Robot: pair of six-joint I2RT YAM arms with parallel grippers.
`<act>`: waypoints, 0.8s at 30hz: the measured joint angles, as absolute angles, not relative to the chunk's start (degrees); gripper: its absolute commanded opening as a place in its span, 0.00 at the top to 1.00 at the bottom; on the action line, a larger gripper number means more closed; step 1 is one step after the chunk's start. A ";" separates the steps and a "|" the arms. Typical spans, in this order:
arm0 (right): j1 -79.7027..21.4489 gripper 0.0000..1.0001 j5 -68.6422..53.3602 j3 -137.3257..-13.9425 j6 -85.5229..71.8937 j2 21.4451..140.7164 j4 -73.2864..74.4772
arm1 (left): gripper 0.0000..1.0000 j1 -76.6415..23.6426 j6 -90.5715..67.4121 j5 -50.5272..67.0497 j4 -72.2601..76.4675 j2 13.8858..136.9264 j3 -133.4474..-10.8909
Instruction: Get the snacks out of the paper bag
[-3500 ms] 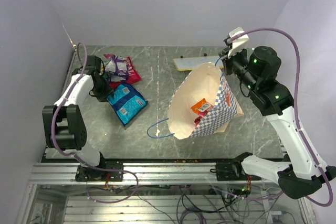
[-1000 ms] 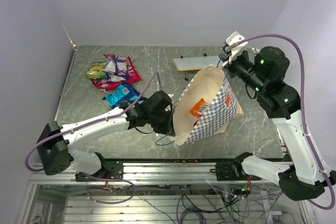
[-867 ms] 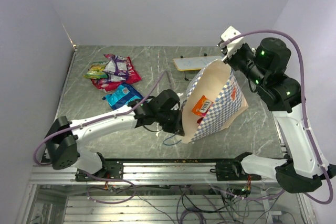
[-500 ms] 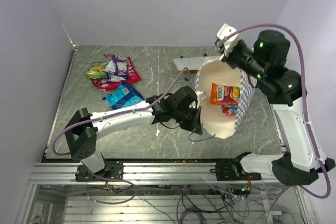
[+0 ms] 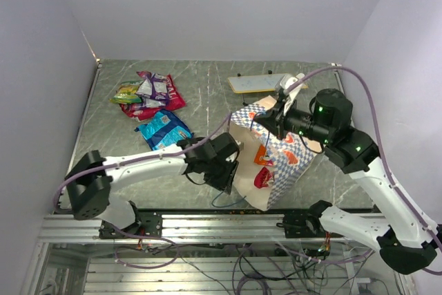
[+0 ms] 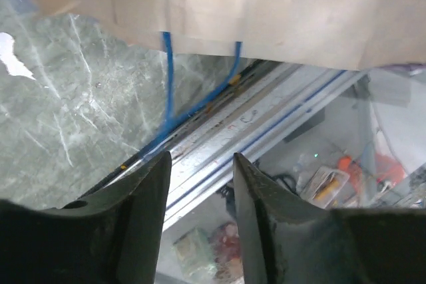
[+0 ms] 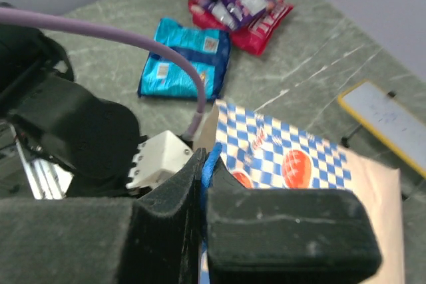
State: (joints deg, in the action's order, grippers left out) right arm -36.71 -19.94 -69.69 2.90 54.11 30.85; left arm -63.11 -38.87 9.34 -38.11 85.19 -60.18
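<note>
Right gripper [image 7: 203, 164] is clamping paper bag [image 5: 290, 153] by its cord [image 7: 212, 156], tipping the mouth lower-centre; left gripper [image 6: 200, 163] is gaping empty beside it, prob. for snacks [image 5: 263, 177].

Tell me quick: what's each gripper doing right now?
Left gripper: open, holding nothing.
Right gripper: shut on the bag at its top edge.

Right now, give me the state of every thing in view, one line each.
paper bag, tilted, mouth open, held up at its top edge.
orange and red snacks, inside the bag.
blue snack, out, flat on the table.
red, purple and green snacks, out, piled on the table.
left fingers, open, empty, at the bag's mouth.
right fingers, shut on the bag's blue cord.
</note>
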 measured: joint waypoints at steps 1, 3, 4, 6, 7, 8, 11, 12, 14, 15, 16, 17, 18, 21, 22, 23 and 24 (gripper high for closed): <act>-36.71 1.00 -19.62 -71.33 3.18 54.61 31.29 | 0.35 -63.11 -38.39 8.71 -38.94 83.99 -60.93; -36.73 1.00 -18.57 -74.26 3.88 55.29 31.79 | 0.27 -63.11 -37.78 7.31 -40.21 81.03 -62.96; -36.71 1.00 -18.13 -75.05 4.12 55.27 31.79 | 0.24 -63.11 -37.74 6.44 -40.47 79.00 -64.18; -36.71 1.00 -17.04 -75.31 4.19 54.65 31.73 | 0.21 -63.11 -37.87 5.21 -40.27 75.26 -65.71; -36.71 1.00 -16.56 -75.20 4.08 54.28 31.68 | 0.21 -63.11 -38.04 4.51 -39.75 72.99 -66.06; -36.71 1.00 -16.01 -74.96 3.84 53.98 31.29 | 0.21 -63.11 -38.30 4.27 -38.81 70.43 -66.08; -36.71 1.00 -14.37 -73.45 2.90 52.62 30.00 | 0.29 -63.11 -39.42 4.67 -35.24 65.71 -65.80; -36.71 1.00 -13.93 -73.17 2.52 52.36 29.71 | 0.33 -63.16 -39.90 5.13 -33.10 64.75 -65.34; -36.71 1.00 -13.45 -73.01 2.22 52.31 29.15 | 0.40 -63.44 -40.95 5.61 -29.12 64.34 -64.05; -36.73 1.00 -13.17 -73.01 2.15 52.38 28.86 | 0.43 -63.96 -41.25 5.58 -26.06 64.53 -62.61; -36.73 1.00 -12.91 -73.01 2.11 52.47 28.62 | 0.43 -64.64 -41.43 5.45 -23.99 64.84 -61.36; -36.73 1.00 -12.71 -73.01 2.11 52.53 28.47 | 0.43 -65.87 -41.36 4.60 -21.28 65.19 -59.70; -36.71 1.00 -12.58 -73.01 2.13 52.53 28.40 | 0.43 -67.83 -40.93 2.68 -18.24 65.65 -57.74; -36.71 1.00 -12.62 -72.73 2.57 52.40 27.51 | 0.43 -74.87 -37.95 -3.97 -12.60 69.06 -55.07; -36.71 1.00 -12.69 -72.53 2.90 52.21 27.05 | 0.44 -76.71 -36.80 -6.35 -10.92 71.00 -55.05; -36.71 1.00 -12.78 -72.36 3.33 52.01 26.85 | 0.46 -78.35 -35.79 -8.49 -9.13 73.03 -55.13; -36.71 1.00 -12.84 -72.16 3.73 51.81 26.61 | 0.50 -79.50 -35.00 -10.41 -7.62 75.24 -55.24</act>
State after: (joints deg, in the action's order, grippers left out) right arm -36.71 -12.84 -72.16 3.73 51.81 26.61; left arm -79.50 -35.00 -10.41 -7.62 75.24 -55.24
